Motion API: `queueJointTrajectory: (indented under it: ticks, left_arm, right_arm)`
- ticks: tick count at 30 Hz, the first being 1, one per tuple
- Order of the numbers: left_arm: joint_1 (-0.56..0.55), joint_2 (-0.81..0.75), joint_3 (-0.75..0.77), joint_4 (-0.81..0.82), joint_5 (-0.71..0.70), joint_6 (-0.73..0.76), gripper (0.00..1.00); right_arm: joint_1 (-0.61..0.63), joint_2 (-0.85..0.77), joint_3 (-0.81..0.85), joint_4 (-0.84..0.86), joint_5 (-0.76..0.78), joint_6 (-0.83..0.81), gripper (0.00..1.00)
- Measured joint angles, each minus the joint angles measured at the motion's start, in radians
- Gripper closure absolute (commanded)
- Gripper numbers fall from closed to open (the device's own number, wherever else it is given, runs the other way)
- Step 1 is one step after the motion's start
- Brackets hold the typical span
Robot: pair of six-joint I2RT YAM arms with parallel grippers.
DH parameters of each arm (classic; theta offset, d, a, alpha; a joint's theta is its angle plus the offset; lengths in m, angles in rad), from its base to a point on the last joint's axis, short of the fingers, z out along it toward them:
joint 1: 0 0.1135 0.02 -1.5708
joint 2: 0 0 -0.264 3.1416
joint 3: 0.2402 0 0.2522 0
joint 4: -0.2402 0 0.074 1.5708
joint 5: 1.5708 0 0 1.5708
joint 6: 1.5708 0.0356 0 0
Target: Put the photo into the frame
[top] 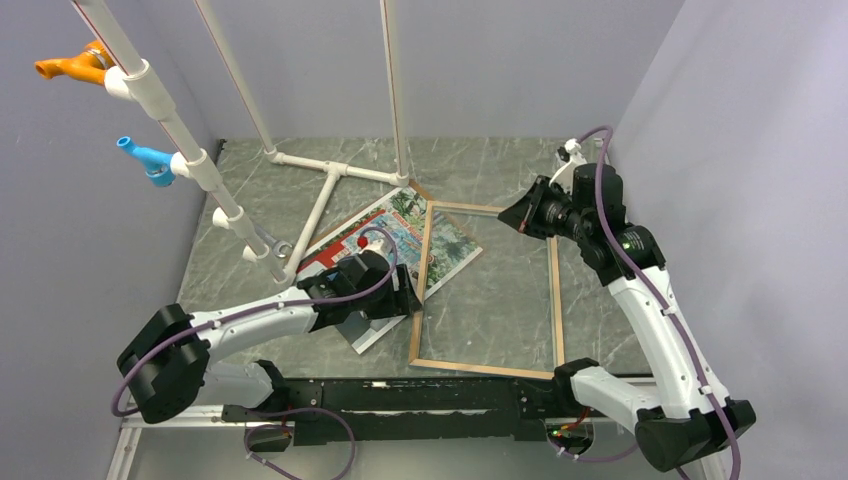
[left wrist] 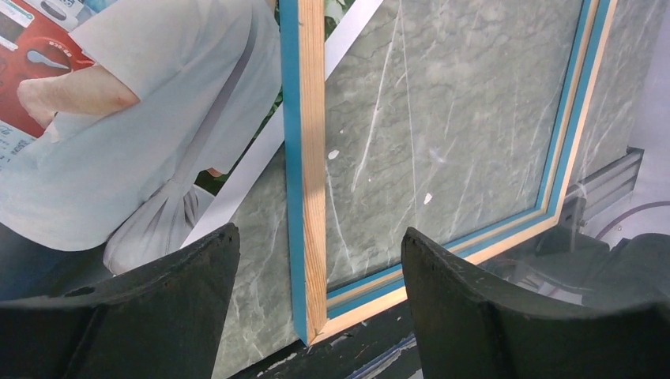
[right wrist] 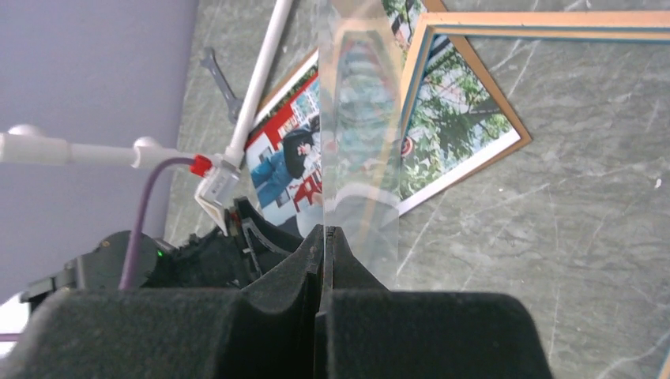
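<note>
Frame (top: 485,368): flat on the counter (top: 480,165) in the centre of the top view, wood face up. The left wrist view shows blue along its edges.
Photo (top: 398,228): picture side up and askew, just left of centre. Its right corner reaches under the frame's left rail into the opening; the rest is outside the frame.
Left tool (left wrist: 316,237): open, fingers apart over the frame's left rail, gripping nothing.
Right tool (right wrist: 324,233): closed, at the upper right of the top view near the frame's top rail. Its fingertips pinch the edge of a clear sheet (right wrist: 359,118) that stands up from them.
Pipe stand (top: 330,195): white, on the counter at the photo's upper left.
</note>
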State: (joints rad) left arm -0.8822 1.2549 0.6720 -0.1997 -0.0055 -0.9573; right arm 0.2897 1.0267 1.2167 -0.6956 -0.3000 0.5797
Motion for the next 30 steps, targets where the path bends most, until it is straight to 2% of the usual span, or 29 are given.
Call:
queueJointTrajectory:
  ticks: [16,30]
  left_arm:
    - [0.006,0.081,-0.014,0.037,0.027,-0.006,0.29]
    - [0.006,0.129,0.011,-0.021,0.023,0.003,0.38]
  right_arm:
    - [-0.192,-0.031,-0.079,0.136,-0.069,0.125,1.0]
    - [-0.337,-0.093,-0.258,0.195,-0.134,0.227,1.0]
